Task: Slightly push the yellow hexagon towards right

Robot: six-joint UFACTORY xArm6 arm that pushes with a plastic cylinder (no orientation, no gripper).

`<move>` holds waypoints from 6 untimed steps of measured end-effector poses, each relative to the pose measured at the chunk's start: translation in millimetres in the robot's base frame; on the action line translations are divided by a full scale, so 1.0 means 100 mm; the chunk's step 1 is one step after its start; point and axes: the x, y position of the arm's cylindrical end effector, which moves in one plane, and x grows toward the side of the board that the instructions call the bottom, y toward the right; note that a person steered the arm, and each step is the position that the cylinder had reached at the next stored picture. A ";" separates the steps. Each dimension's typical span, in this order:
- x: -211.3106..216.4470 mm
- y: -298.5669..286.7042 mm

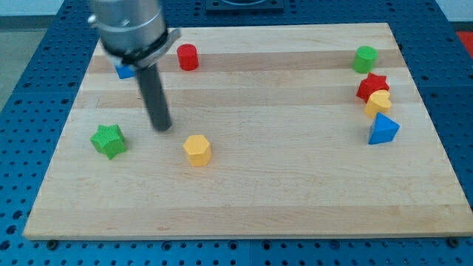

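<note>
Yellow hexagon (197, 150) sits low on the table (251, 207), my tip (162, 127) apart at its ten o'clock, green star (109, 140) at nine. No jaws exist here. Arm partly hides a blue block (124, 72) near the red cylinder (188, 57).
</note>
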 end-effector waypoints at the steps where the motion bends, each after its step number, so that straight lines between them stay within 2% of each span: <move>1: 0.35 -0.01; 2: 0.32 0.00; 3: 0.10 0.45; 6: 0.04 1.66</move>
